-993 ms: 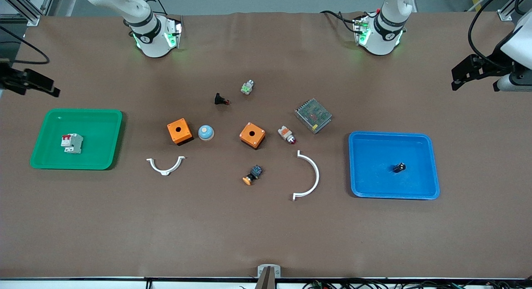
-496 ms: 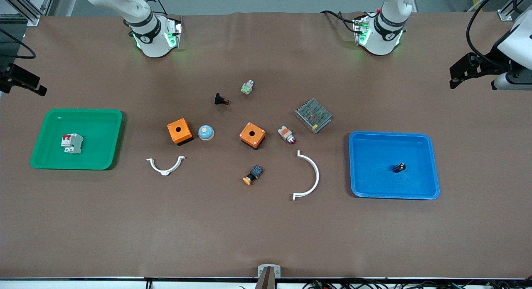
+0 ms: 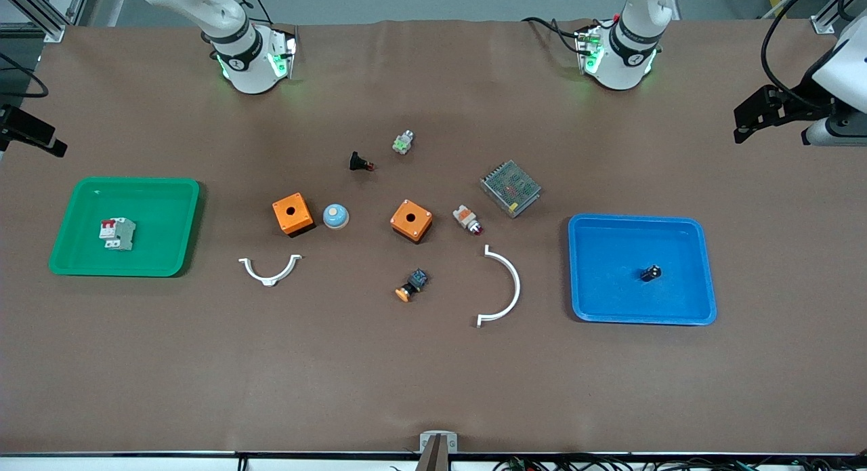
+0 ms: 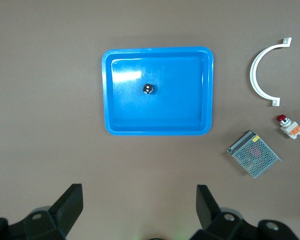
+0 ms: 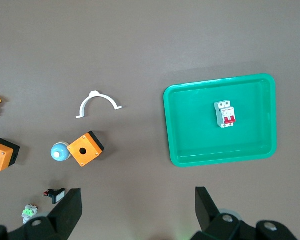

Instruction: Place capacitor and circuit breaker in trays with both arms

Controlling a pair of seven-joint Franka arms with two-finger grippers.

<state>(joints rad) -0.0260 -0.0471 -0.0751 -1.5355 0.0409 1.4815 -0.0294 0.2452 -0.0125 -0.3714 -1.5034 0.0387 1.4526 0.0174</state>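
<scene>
**Brown table, both parts lying in their trays**

Brown covering spreads over the whole table (image 3: 433, 376), and both arms are held high at its two ends.

Left gripper (image 4: 139, 210): its jaws stand wide apart and hold nothing. It hangs over bare table at the left arm's end, up above the blue tray (image 3: 698, 254). Inside that tray, on its floor and apart from the walls, lies the capacitor (image 3: 650, 273), a tiny black cylinder, also plain in the left wrist view (image 4: 148, 89).

Right gripper (image 5: 139, 210): its jaws are likewise spread wide with nothing between them. It hangs at the right arm's end of the table, up above the green tray (image 3: 176, 254). The circuit breaker (image 3: 117, 233) lies flat on that tray's floor, its red toggles showing, clear of the walls; the right wrist view shows it too (image 5: 225, 114).

Between the two trays lie loose parts: two orange boxes (image 3: 292, 213) (image 3: 411, 220), a blue-capped button (image 3: 335, 216) just beside the first box, a white-and-orange part with a red tip (image 3: 467, 219), a grey mesh-topped box (image 3: 511, 188), two white curved brackets (image 3: 269, 270) (image 3: 502, 288), an orange-capped button (image 3: 411, 285), a black push-button (image 3: 360, 162) and a small green-and-white part (image 3: 403, 142).
</scene>
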